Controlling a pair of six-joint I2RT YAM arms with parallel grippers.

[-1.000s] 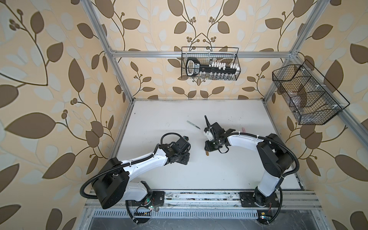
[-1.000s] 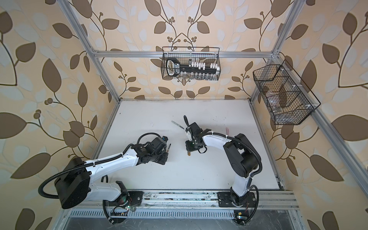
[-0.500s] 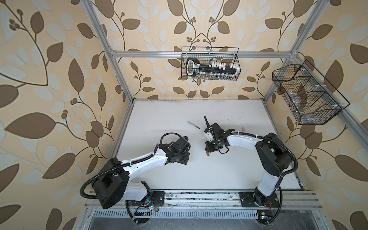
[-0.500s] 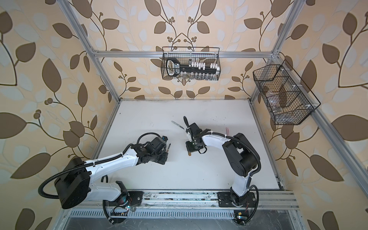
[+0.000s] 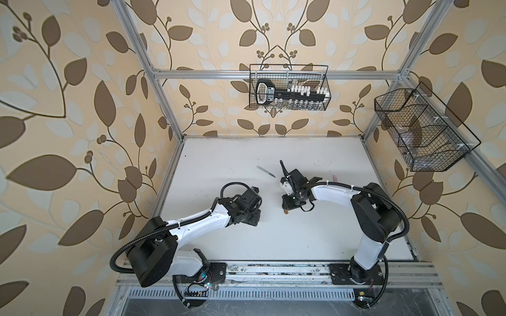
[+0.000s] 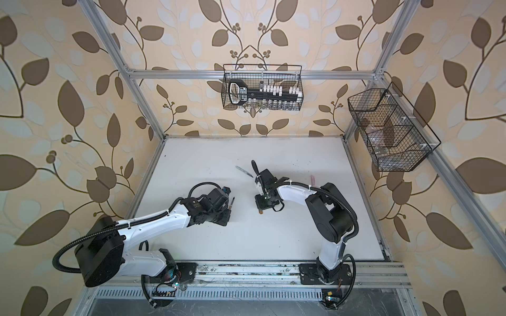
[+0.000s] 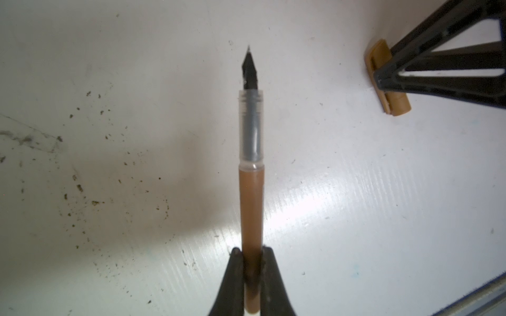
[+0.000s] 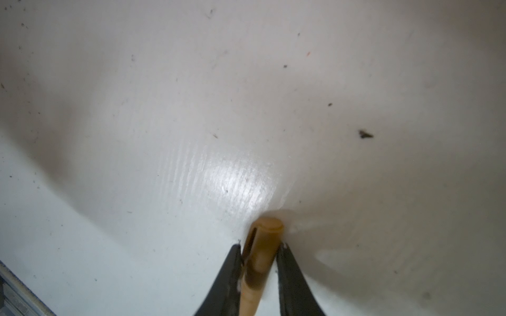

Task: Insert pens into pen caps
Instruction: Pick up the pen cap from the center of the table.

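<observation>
My left gripper (image 7: 252,255) is shut on the brown pen (image 7: 252,197), low over the table, its clear grip and black tip pointing out ahead. In a top view the pen's tip (image 6: 232,203) pokes out from under the left wrist. My right gripper (image 8: 259,253) is closing on the brown pen cap (image 8: 264,240), whose closed end sits at the table. The left wrist view shows that cap (image 7: 375,56) off to the side of the pen's tip, with a gap between them. A pale green pen (image 5: 265,171) lies farther back.
A pink piece (image 5: 334,178), pen or cap I cannot tell, lies behind the right arm. Wire baskets hang on the back wall (image 5: 289,87) and the right wall (image 5: 421,131). Dark specks dot the white table (image 5: 301,240).
The right jaws have closed a little on the brown cap. Both arms have stayed almost still.
</observation>
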